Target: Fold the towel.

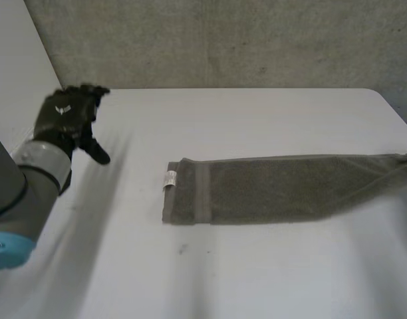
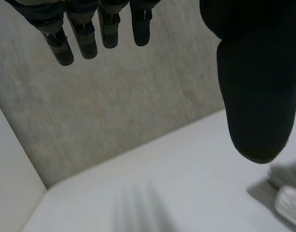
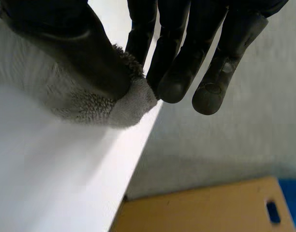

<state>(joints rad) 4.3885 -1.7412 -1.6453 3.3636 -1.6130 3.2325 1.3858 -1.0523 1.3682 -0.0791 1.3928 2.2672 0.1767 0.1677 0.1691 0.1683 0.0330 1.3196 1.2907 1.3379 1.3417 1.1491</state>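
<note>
The towel [image 1: 270,189] lies as a long folded strip on the tabletop [image 1: 243,279], from the middle out to 3 o'clock. I judge it soft, light and limp, so it will sag. My right hand [image 3: 66,43] pinches its 3 o'clock corner between thumb and fingers; my left hand [image 1: 69,116] hovers with fingers spread at 10 o'clock, and I'd take the free 9 o'clock end with it.

Bare table [image 1: 257,266] all around towel [image 1: 276,189], wall [image 1: 223,40] behind far edge
</note>
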